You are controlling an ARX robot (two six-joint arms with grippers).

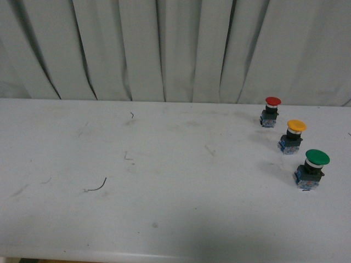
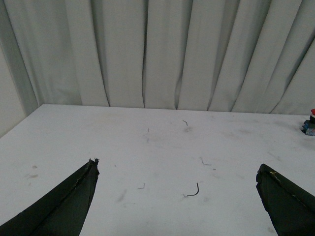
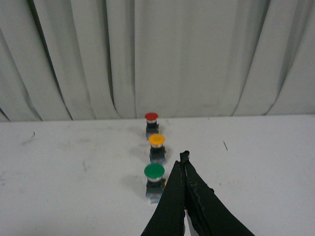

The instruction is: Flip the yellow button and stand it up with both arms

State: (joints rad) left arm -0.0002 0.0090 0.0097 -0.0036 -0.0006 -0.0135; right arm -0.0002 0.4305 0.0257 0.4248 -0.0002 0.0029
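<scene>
The yellow button [image 1: 292, 136] stands upright on the white table, cap up, at the right side, between a red-capped button [image 1: 270, 111] behind it and a larger green-capped button [image 1: 311, 169] in front. It also shows in the right wrist view [image 3: 157, 147]. My right gripper [image 3: 184, 158] is shut and empty, its tip well above the table and short of the green and yellow buttons. My left gripper [image 2: 177, 169] is open and empty high at the left, short of the table's middle, far from the buttons. Neither arm shows in the front view.
The white table [image 1: 164, 164] carries small scuffs and a thin curved wire scrap [image 1: 98, 186], also in the left wrist view [image 2: 193, 191]. A grey pleated curtain [image 1: 164, 49] hangs along the far edge. The red button peeks in at the left wrist view's edge [image 2: 310, 123].
</scene>
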